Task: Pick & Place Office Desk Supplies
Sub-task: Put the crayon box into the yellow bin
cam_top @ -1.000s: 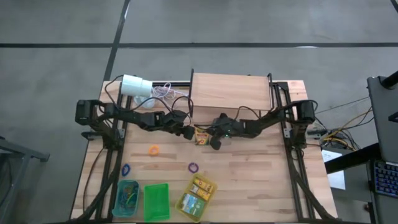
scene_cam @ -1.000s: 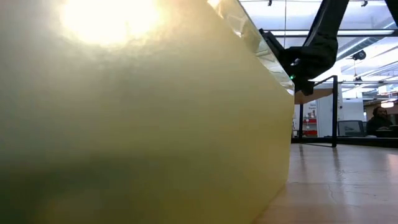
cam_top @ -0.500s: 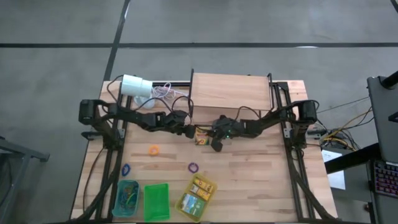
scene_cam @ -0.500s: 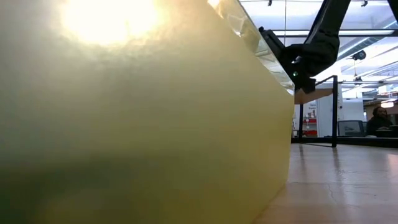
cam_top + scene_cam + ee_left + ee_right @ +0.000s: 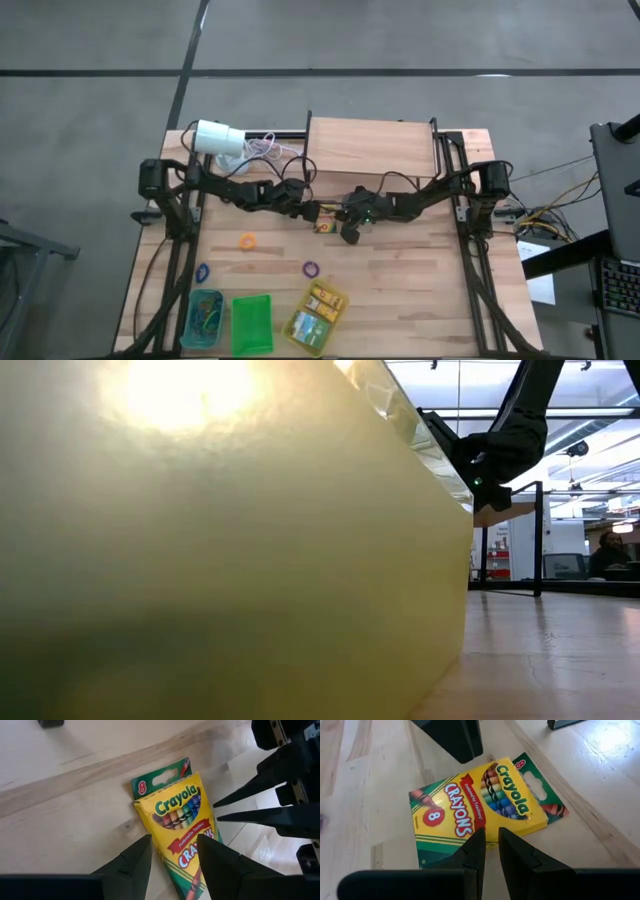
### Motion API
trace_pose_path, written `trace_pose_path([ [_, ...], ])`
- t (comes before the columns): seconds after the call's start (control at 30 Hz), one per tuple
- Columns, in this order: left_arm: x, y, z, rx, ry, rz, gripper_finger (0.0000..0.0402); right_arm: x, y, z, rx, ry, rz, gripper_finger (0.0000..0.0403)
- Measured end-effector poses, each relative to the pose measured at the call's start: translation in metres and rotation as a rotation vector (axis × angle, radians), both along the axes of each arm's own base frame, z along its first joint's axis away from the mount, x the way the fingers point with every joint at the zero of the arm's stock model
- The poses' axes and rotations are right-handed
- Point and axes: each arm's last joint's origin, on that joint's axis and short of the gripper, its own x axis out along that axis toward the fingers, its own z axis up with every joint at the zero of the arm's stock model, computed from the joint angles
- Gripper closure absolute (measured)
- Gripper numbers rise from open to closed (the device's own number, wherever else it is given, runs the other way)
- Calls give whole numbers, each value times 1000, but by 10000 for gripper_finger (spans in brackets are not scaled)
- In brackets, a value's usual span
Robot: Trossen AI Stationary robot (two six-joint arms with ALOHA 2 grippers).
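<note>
Two dark arms meet near the middle of the wooden bench [image 5: 400, 275] in the high view, the left gripper [image 5: 308, 211] coming from 9 o'clock and the right gripper [image 5: 340, 212] from 3 o'clock, with a yellow-and-green crayon box [image 5: 323, 224] lying flat just beneath and between them. Toward 6 o'clock lie an orange band [image 5: 247, 241], a blue band [image 5: 203, 272] and a purple band [image 5: 311, 268], and at the near edge a blue tray [image 5: 205, 318], a green tray [image 5: 252, 324] and a yellow tray [image 5: 316, 317] holding more crayon boxes. At 11 o'clock stands a white cylinder [image 5: 218, 137] with a thin cord.

Low view: a yellowish translucent wall [image 5: 230, 550] fills most of the picture; one dark arm [image 5: 505, 445] hangs at the upper right.

Left wrist view: the left jaws stand apart, unclenched, their tips straddling the lower end of the crayon box [image 5: 177, 827] without pinching it; the other arm's tips point at it from 3 o'clock.

Right wrist view: the right jaws are nearly closed with only a slim gap, grasping nothing, tips just at the edge of the crayon box [image 5: 475, 807] lying flat on the bench
</note>
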Motion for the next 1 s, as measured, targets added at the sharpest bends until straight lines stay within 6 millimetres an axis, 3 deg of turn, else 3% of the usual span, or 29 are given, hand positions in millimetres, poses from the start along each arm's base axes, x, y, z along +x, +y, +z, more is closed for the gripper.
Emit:
trace_pose_path([
  [0.33,-2,0,-2,-30,34,24,240,1,0,2,-6,-20,2,351],
  [0.7,16,-2,-10,-45,75,-2,240,2,1,2,-13,-25,7,351],
  [1.0,19,-1,-9,-44,93,-7,240,2,1,-5,-7,-6,6,351],
])
